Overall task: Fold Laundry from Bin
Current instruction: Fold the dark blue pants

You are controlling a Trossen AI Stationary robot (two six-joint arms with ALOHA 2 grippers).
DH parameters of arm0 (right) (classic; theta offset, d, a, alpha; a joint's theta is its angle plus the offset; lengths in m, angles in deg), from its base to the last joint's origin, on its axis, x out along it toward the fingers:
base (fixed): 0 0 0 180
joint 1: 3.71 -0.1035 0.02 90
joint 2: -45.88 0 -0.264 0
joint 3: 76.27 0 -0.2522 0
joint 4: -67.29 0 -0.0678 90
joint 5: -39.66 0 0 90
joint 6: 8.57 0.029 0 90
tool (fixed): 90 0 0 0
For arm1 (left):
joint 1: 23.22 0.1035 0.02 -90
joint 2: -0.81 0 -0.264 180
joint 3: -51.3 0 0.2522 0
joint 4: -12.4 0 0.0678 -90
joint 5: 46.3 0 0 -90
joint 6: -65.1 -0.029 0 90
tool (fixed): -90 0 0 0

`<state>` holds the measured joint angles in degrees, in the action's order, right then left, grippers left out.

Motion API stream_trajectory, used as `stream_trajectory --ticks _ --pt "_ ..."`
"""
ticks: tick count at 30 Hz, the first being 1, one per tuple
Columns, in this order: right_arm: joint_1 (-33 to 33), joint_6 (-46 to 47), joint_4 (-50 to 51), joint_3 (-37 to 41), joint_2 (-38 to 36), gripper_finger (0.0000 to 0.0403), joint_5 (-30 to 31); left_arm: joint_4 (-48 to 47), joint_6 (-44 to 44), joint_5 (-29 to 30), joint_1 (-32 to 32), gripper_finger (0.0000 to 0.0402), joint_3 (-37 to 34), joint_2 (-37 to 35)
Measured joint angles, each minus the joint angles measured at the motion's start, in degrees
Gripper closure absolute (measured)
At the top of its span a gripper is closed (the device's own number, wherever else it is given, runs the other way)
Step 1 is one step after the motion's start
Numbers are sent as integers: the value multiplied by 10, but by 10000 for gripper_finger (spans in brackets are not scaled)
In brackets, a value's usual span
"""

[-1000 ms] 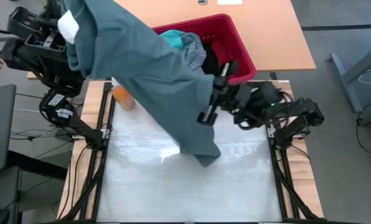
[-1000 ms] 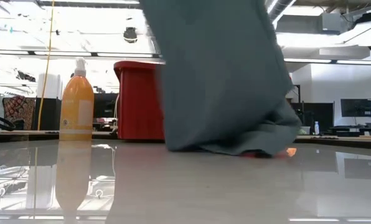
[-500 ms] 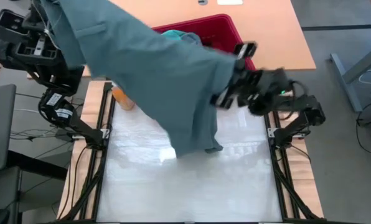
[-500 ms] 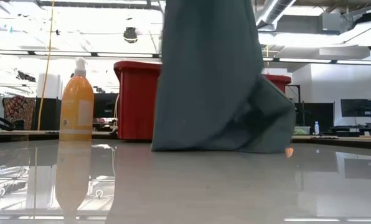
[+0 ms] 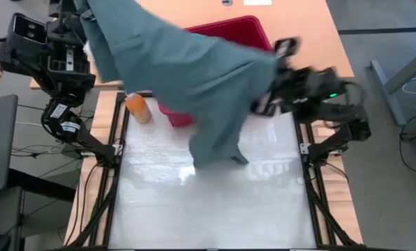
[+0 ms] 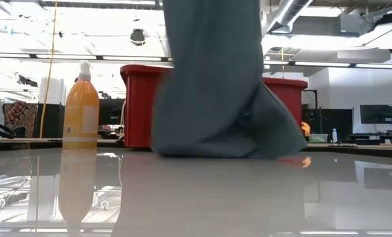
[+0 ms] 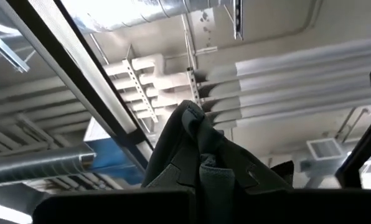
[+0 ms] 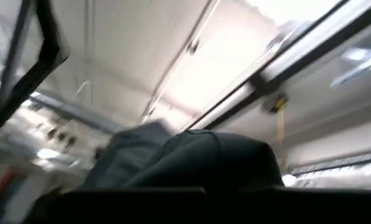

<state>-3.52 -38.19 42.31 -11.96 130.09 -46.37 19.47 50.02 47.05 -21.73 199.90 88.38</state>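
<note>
High view first: the grey-green garment (image 5: 194, 77) is the biggest thing here, stretched in the air between my two arms over the red bin (image 5: 246, 33), its lower end trailing onto the table (image 5: 215, 202). It looks soft, light and floppy, sagging wherever unsupported, so I judge corners or seams the best places to hold. My left gripper (image 5: 79, 10) is clamped on one bunched edge, my right gripper (image 5: 274, 66) pinched on the opposite edge. An orange bottle (image 5: 138, 108) stands just beside the bin.
</note>
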Motion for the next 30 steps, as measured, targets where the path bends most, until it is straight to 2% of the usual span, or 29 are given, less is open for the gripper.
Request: stream_trajectory --ticks 3,6,8,12,14,16,20,24,28,30 --pt "16 -56 -58 1 1 382 -13 -1 -35 5 0 395 0 0" --pt "42 -58 -77 3 6 382 -49 4 -71 -17 0 395 0 1" --pt "65 -25 -72 4 7 382 -93 8 -94 -46 0 395 0 1" --pt "111 97 -77 2 3 382 -221 10 -106 -97 0 395 0 5" --pt "126 123 -74 2 2 382 -266 9 -107 -112 0 395 0 7" --pt "130 110 -71 2 5 382 -250 9 -114 -109 0 395 0 7" --pt "136 47 -79 3 6 382 -149 6 -138 -71 7 395 0 6" --pt "160 30 -79 2 8 382 -99 -37 -144 -54 28 395 0 6" --pt "187 56 -53 2 20 382 -59 -108 -129 -14 80 395 0 7" --pt "196 56 -53 2 26 382 -6 -123 -97 -11 119 395 0 8"
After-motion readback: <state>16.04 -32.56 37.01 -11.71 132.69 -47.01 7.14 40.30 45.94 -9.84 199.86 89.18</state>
